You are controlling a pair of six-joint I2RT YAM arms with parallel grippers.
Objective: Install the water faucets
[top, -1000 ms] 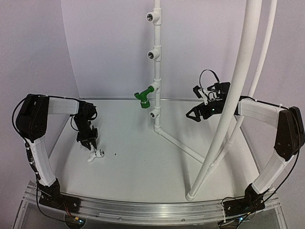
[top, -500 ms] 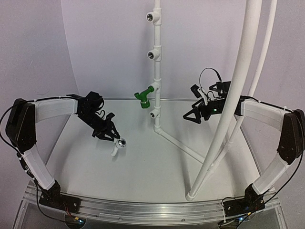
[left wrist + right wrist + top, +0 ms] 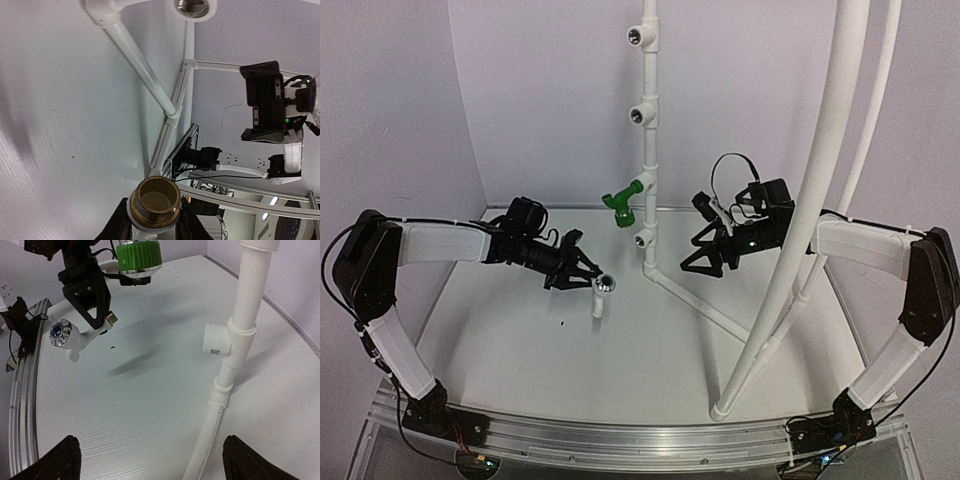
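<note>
Left gripper (image 3: 582, 276) is closed to a narrow gap on the white faucet (image 3: 601, 292). A second ago that faucet was down at the table (image 3: 520, 350) on the left. Now it hangs in the air, carried in close to the upright pipe (image 3: 649, 130) but not yet touching it. Its brass threaded end (image 3: 155, 199) seems to face the empty outlet (image 3: 642, 239) low on the pipe, so I'd guess threading comes next. The green faucet (image 3: 618, 207) already sits in the outlet above. On the right, the right gripper (image 3: 700, 262) has drifted nearer the pipe, fingers wide apart and holding nothing.

The left wrist view cuts off the white faucet's body, showing mainly its brass mouth. How tightly the green one is screwed in, I can't tell.
</note>
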